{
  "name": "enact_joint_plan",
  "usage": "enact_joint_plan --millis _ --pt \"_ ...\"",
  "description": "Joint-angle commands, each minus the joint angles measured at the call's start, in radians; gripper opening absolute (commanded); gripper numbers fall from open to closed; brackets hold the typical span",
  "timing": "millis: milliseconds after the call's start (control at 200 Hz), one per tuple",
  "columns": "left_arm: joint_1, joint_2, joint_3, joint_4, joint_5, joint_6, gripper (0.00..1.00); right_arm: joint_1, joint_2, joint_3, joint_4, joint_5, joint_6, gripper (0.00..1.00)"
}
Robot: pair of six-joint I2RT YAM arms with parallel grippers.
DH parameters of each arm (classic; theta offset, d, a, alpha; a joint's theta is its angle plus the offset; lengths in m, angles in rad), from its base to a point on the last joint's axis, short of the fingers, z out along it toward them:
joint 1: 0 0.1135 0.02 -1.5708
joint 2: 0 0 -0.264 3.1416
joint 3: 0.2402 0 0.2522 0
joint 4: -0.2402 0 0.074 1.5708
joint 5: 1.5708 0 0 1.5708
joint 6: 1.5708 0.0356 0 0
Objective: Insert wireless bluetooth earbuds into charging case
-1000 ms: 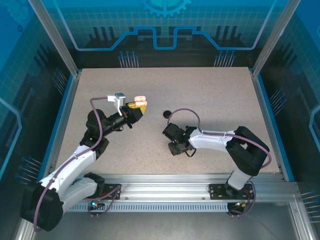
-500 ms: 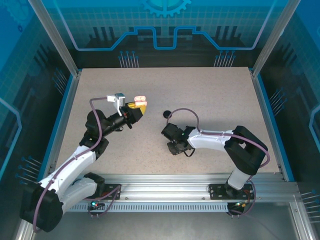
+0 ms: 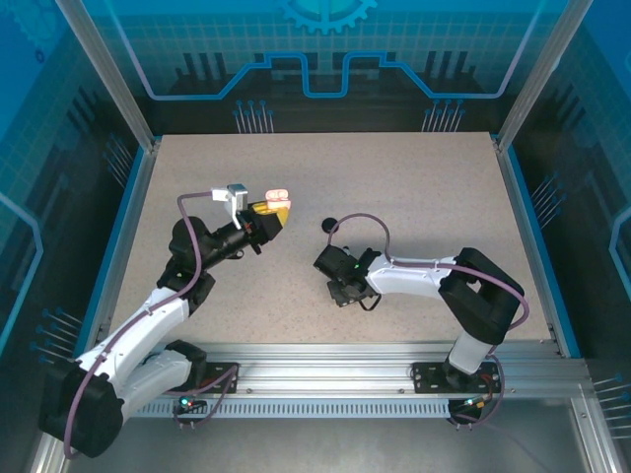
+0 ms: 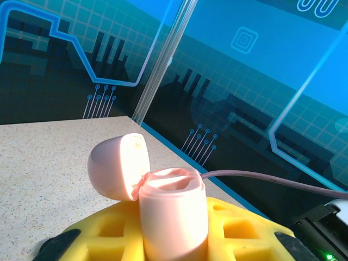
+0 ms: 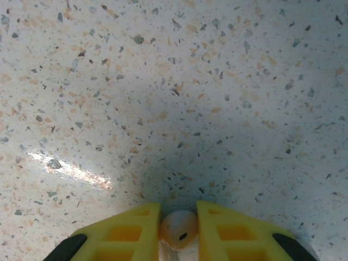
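My left gripper [image 4: 174, 247] is shut on a pale pink charging case [image 4: 174, 217], held upright between the yellow fingers [image 4: 244, 231] with its lid [image 4: 119, 166] hinged open to the left. From above, the case [image 3: 278, 195] sits at the tip of the left gripper [image 3: 270, 210], raised over the table's left middle. My right gripper [image 5: 178, 207] points straight down at the table, and its yellow fingers [image 5: 128, 231] press on both sides of a pale pink earbud [image 5: 178, 230]. In the top view the right gripper [image 3: 342, 288] is low over the table centre.
A small black object [image 3: 329, 226] lies on the speckled table [image 3: 424, 197] just beyond the right wrist. A purple cable [image 3: 370, 221] loops over that wrist. Blue walls and metal posts enclose the table.
The right jaws have narrowed onto the pale pink earbud, and the right wrist has crept slightly left. The left arm and its case have not moved.
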Motion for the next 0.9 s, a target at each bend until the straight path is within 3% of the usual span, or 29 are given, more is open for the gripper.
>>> enact_joint_plan --millis 0,515,895 --pt "-0.012 -0.017 -0.012 0.004 -0.018 0.035 0.0 0.014 0.023 -0.024 0.02 -0.001 0.037 0.18" --pt "-0.024 -0.014 -0.027 0.013 -0.049 0.059 0.0 -0.021 -0.191 -0.025 0.065 -0.033 0.043 0.15" --pt "-0.043 0.011 -0.042 0.032 -0.059 0.049 0.0 -0.054 -0.049 -0.008 0.141 -0.008 0.191 0.12"
